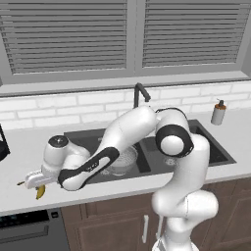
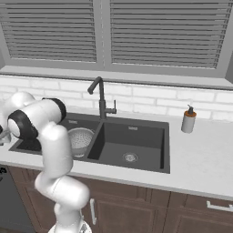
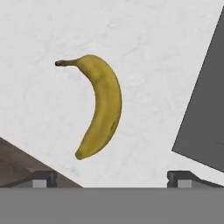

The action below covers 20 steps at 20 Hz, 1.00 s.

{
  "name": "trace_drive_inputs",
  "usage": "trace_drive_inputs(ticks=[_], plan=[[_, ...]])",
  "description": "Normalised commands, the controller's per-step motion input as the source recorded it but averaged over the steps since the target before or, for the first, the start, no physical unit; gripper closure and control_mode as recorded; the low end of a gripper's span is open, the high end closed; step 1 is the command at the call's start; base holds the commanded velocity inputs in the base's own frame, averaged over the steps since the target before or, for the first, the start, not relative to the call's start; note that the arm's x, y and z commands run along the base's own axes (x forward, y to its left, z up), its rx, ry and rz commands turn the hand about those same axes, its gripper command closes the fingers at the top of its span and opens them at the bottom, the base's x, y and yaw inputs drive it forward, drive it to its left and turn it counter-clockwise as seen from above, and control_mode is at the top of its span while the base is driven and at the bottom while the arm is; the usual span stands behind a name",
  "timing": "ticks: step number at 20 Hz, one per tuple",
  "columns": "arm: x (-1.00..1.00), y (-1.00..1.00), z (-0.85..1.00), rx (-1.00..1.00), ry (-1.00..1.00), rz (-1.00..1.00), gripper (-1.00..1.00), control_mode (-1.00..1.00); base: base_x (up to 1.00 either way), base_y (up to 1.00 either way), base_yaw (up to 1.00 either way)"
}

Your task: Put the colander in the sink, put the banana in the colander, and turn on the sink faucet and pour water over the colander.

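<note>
No brand, label or writing can be read on anything here.

The small curved yellow banana with dark tips (image 3: 101, 107) lies flat on the pale speckled white desk (image 1: 29, 142), to the left of the dark charcoal-grey double-basin sink (image 2: 132, 141) and close to the desk's front edge; in the left base view it pokes out just below the hand (image 1: 40, 191). In the hand view its stem points up and left, and bare desk surrounds it on every side. The dark corner of the sink rim (image 3: 205, 118) is well apart from it on the right, and the brown cabinet front below the desk edge cuts the lower left corner.

The pincer (image 3: 112, 178) hovers over the banana with its two dark fingertips (image 3: 43, 178) standing wide apart, clamped on nothing; the banana lies between their lines but ahead of them, untouched.

The round silvery-grey metal colander with perforated walls (image 2: 80, 139) sits in the left basin, near the divider, with the right basin beside it bare down to its round silver drain (image 2: 130, 157). The tall slim dark grey gooseneck faucet (image 2: 101, 98) rises behind the divider, its spout pointing straight forward. A white soap dispenser bottle (image 2: 188, 119) stands on the desk at the sink's right rear, with a broad open stretch of desk to its right.
</note>
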Motion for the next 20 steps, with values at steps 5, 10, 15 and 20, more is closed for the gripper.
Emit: trace_drive_inputs(ticks=[5,10,15,20], plan=[[0.0,0.16,-0.08,0.0,-0.04,0.0,-1.0,-1.0,0.0,0.0,0.0],[0.0,0.22,0.01,0.0,0.0,-0.01,-1.0,-1.0,0.0,0.0,0.0],[0.13,0.21,0.04,-0.02,0.0,-0.03,-1.0,-1.0,0.0,0.0,0.0],[0.37,0.15,0.11,-0.08,0.03,-0.08,-1.0,-1.0,0.0,0.0,0.0]])
